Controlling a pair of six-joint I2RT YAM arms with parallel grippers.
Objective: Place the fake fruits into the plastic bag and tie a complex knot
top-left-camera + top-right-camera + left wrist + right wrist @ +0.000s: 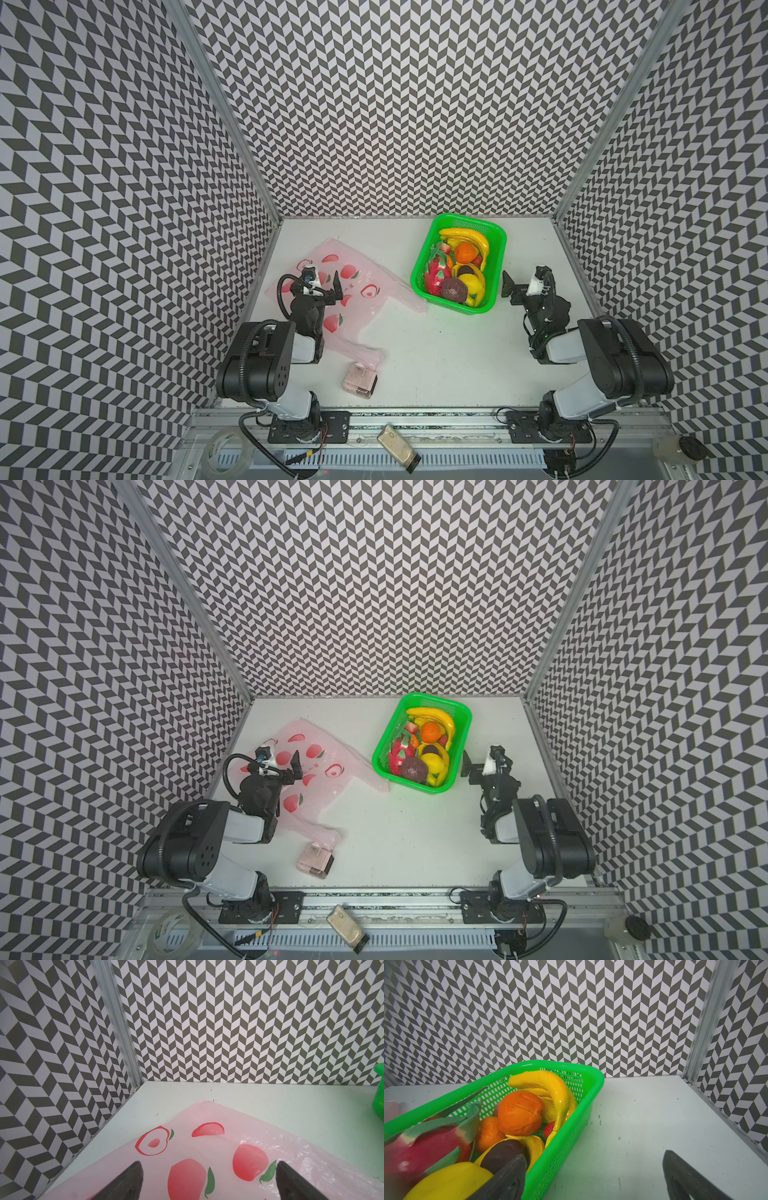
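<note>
Seen in a top view, the plastic bag (374, 274) lies flat at about 9 o'clock on the white table (436, 365). Its handle loops (361, 349) trail toward about 4 o'clock. The fake fruits (457, 266) are all heaped in the green basket (465, 308) at 1 o'clock, and nothing is bagged or knotted yet. The left gripper (207, 1165) hangs over the printed film with its fingers spread wide and empty. The right gripper (596, 1155) is equally wide and empty, just beside the basket's 3 o'clock wall. The bag looks thin, limp and slippery, so a single layer at a handle loop is probably the place to pinch to open its mouth. The fruits look light, hard and glossy. The banana (550, 1088) is best taken across its curved middle, and the orange (520, 1112) across its widest part, where round skin may squirt out.
</note>
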